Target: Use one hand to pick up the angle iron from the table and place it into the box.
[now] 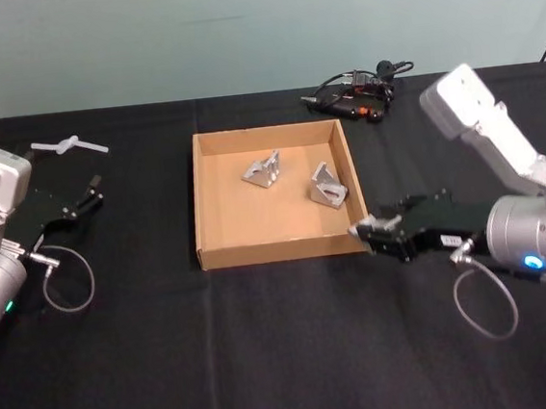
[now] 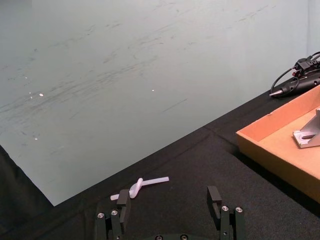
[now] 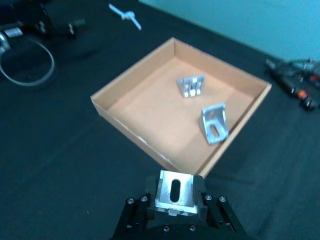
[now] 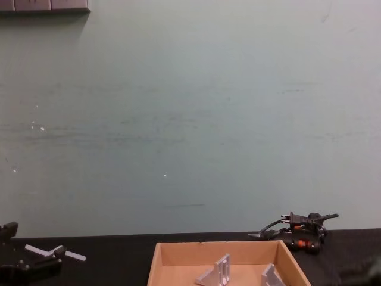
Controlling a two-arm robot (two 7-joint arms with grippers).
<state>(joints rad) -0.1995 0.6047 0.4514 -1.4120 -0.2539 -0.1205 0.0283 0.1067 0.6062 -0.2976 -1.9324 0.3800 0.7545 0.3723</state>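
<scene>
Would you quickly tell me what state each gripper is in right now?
Left gripper: open, empty, over the table.
Right gripper: shut on an angle iron, near the box's front right corner.

Head view looks down on the tabletop [image 1: 269, 360]; chest view faces the wall [image 4: 190, 119], low. All views share the cardboard box [image 1: 278, 251].

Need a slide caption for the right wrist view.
Right claw grips an angle iron just outside the box, which holds two more brackets.
</scene>
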